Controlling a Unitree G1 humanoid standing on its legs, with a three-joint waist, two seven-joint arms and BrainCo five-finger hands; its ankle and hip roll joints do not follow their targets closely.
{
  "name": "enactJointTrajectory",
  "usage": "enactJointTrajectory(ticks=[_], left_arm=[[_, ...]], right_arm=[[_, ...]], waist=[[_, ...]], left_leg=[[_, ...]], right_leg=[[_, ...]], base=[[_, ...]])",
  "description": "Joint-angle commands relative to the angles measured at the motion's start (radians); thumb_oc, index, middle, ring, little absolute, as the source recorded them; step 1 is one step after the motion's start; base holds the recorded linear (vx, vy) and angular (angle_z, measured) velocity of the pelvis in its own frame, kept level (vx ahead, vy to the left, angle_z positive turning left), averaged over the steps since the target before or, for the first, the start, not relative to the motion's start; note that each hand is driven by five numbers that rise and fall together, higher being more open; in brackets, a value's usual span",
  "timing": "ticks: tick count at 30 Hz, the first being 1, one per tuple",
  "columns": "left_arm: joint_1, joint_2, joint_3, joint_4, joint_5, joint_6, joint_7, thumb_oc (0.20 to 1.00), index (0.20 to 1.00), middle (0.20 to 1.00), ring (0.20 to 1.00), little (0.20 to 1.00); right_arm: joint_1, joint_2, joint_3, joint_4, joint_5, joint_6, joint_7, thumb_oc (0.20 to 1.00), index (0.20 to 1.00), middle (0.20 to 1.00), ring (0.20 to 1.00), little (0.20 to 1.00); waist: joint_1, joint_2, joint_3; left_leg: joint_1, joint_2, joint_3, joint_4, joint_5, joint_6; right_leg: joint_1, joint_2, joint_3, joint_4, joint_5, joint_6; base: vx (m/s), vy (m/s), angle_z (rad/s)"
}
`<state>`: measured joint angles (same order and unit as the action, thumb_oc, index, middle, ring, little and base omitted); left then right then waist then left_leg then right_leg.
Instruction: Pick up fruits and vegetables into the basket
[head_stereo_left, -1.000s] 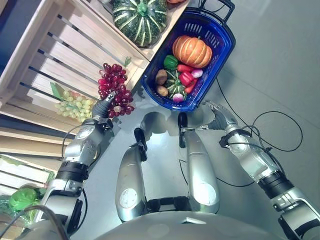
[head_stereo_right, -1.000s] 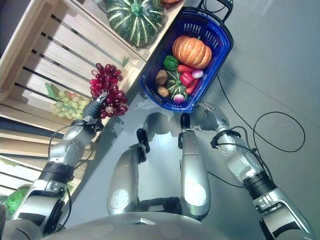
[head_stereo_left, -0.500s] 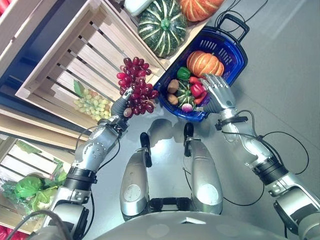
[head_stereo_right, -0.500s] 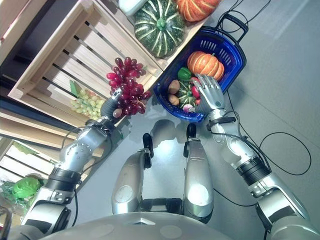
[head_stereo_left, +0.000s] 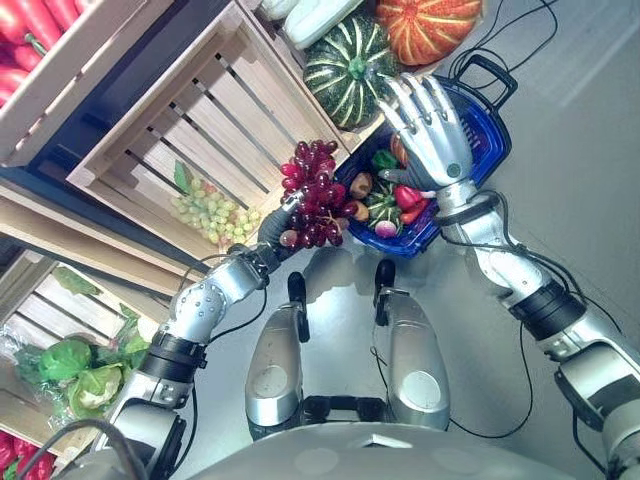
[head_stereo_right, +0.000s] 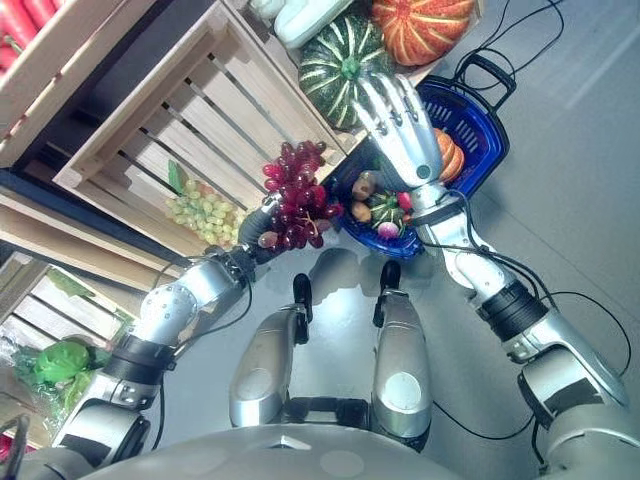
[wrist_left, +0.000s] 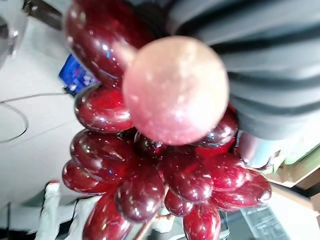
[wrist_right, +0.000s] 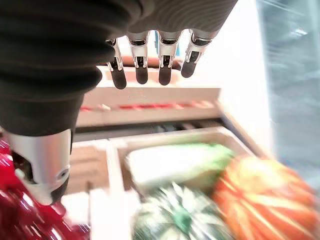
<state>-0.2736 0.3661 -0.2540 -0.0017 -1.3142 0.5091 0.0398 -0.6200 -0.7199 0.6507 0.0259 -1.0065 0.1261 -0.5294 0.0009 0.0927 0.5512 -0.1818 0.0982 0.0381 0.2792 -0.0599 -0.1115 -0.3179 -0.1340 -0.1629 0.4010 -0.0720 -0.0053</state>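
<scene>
My left hand (head_stereo_left: 274, 226) is shut on a bunch of dark red grapes (head_stereo_left: 314, 190), which hangs just left of the blue basket (head_stereo_left: 487, 128). The left wrist view shows the grapes (wrist_left: 150, 175) pressed against the hand's dark cover. Inside the basket lie a potato (head_stereo_left: 361, 185), a small striped squash (head_stereo_left: 383, 208), a red pepper (head_stereo_left: 410, 196), a green pepper (head_stereo_left: 383, 158) and a partly hidden orange pumpkin (head_stereo_right: 449, 155). My right hand (head_stereo_left: 432, 130) is raised over the basket, open, with straight spread fingers (wrist_right: 150, 70).
Slatted wooden crates stand on the left; one holds green grapes (head_stereo_left: 210, 210). A big green striped squash (head_stereo_left: 350, 65), an orange pumpkin (head_stereo_left: 425, 25) and a pale vegetable (wrist_right: 175, 165) sit on the shelf behind the basket. Leafy greens (head_stereo_left: 65, 362) lie in a lower crate.
The camera has tilted. My right hand rose from the floor beside the basket to above it, fingers spread. My left hand brought the red grapes closer to the basket's rim.
</scene>
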Motion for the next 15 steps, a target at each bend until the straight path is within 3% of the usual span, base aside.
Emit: enactJointTrajectory(ticks=[1, 9, 15], left_arm=[[0.034, 0.006, -0.063, -0.105, -0.065, 0.018, -0.069, 0.2, 0.2, 0.2, 0.2, 0.2], [0.026, 0.049, -0.127, -0.115, -0.014, 0.081, -0.201, 0.2, 0.2, 0.2, 0.2, 0.2], [0.014, 0.067, -0.166, -0.101, 0.064, 0.033, -0.278, 0.2, 0.2, 0.2, 0.2, 0.2]], right_arm=[[-0.025, 0.032, 0.068, -0.012, -0.016, -0.053, 0.015, 1.0, 1.0, 1.0, 1.0, 1.0], [-0.078, 0.005, 0.16, 0.006, 0.033, -0.123, 0.041, 1.0, 1.0, 1.0, 1.0, 1.0], [-0.099, -0.007, 0.219, -0.005, 0.128, -0.224, 0.185, 1.0, 1.0, 1.0, 1.0, 1.0]], waist=[[0.015, -0.045, -0.145], [0.031, -0.042, -0.143], [0.032, -0.045, -0.137]], left_leg=[[-0.043, -0.058, 0.045, 0.048, -0.075, 0.098], [-0.038, -0.058, 0.036, 0.035, -0.075, 0.097], [-0.041, -0.059, 0.034, 0.026, -0.072, 0.097]], right_leg=[[0.108, -0.065, -0.001, -0.083, -0.058, 0.105], [0.115, -0.074, -0.017, -0.094, -0.053, 0.112], [0.107, -0.074, -0.014, -0.093, -0.053, 0.115]], base=[[0.0, -0.017, 0.17], [-0.01, -0.007, 0.05], [-0.02, 0.002, 0.09]])
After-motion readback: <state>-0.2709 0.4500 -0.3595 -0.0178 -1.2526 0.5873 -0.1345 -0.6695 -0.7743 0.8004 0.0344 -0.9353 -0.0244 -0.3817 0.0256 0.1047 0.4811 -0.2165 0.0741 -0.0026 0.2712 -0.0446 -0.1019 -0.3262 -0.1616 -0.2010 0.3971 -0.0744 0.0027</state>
